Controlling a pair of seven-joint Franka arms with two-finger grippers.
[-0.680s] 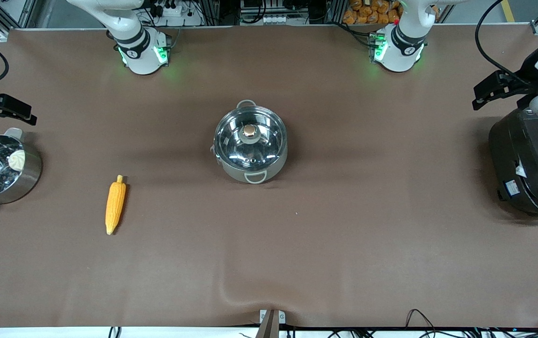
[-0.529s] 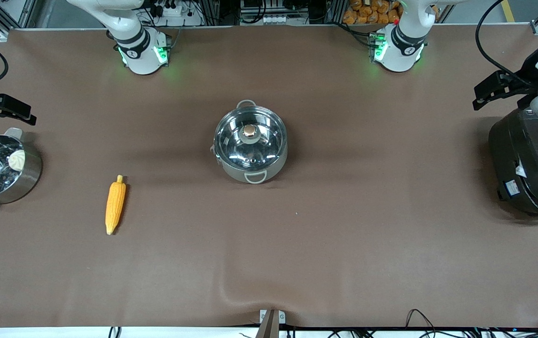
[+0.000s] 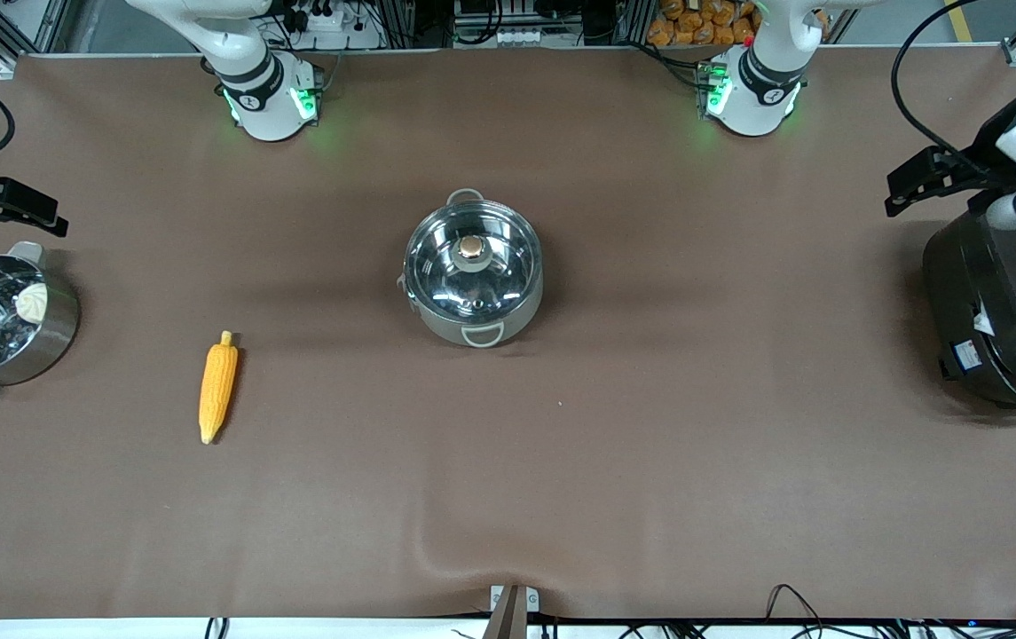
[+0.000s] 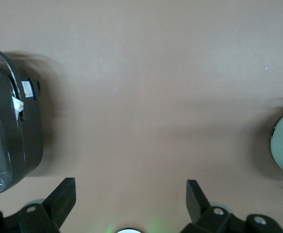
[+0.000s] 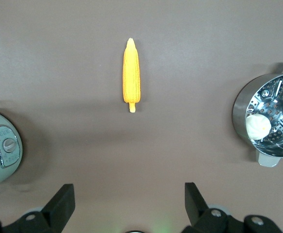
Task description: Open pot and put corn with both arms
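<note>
since the earlier frame my left claw (image 3: 902,185) has shifted slightly toward the pot (image 3: 474,266), above the rice cooker (image 3: 1004,302); nothing else moved. its fingers stand wide, empty. my right claw (image 3: 15,213), also wide and empty, hangs above the steamer pot (image 3: 2,324). the lidded pot sits mid-table; the corn (image 3: 217,389) lies nearer the front camera, toward the right arm's end.

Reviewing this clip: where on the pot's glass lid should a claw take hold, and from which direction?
Probably the copper knob at the centre of the lid, coming straight down from above. The lid sits flat on the pot, its glass dome is smooth, and the knob is the only raised part narrow enough to pinch.
</note>
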